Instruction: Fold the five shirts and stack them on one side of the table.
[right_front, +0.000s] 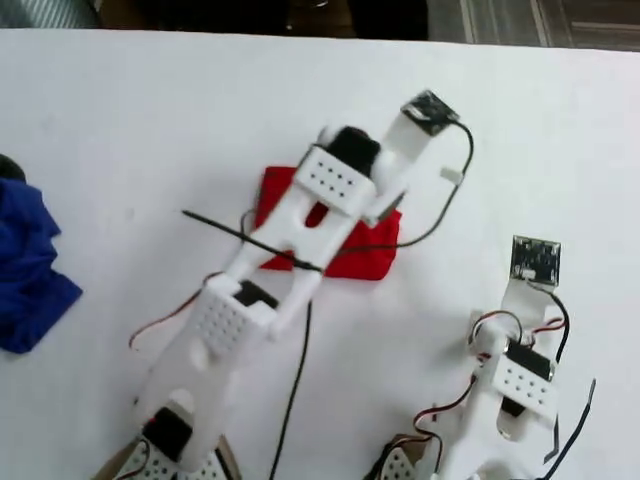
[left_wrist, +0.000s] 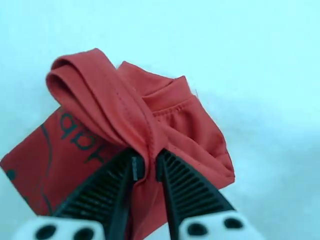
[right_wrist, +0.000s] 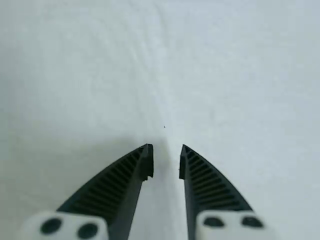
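Two shirts are showing on the white table (right_front: 150, 130): a red shirt (right_front: 375, 250) is lying near the middle under the outstretched left arm, and a blue shirt (right_front: 30, 265) is sitting crumpled at the high view's left edge, well apart from it. The left gripper (left_wrist: 147, 167) is pinching a rolled ridge of the red cloth, its jaws closed down with only the fabric between them, and the gathered fold is arching up over the flatter part of the shirt. The right gripper (right_wrist: 166, 161) is hanging over bare table, jaws parted a little and gripping nothing. The step in hand is probably a fold of the red shirt being carried across itself. Doing it well likely means travelling low and straight, so the layer underneath is not being dragged along, and letting go only when the carried edge is resting flat and lining up with the edge below. The bunch in the jaws is looking thick, perhaps several layers, so the whole shirt may be lifting rather than one flap. The idle right gripper could be pinning the opposite side while the fold is going over. As for writing, dark printed letters and a curved line are showing on the red cloth in the left wrist view, but the fold is covering part of them, so no whole word can be made out.
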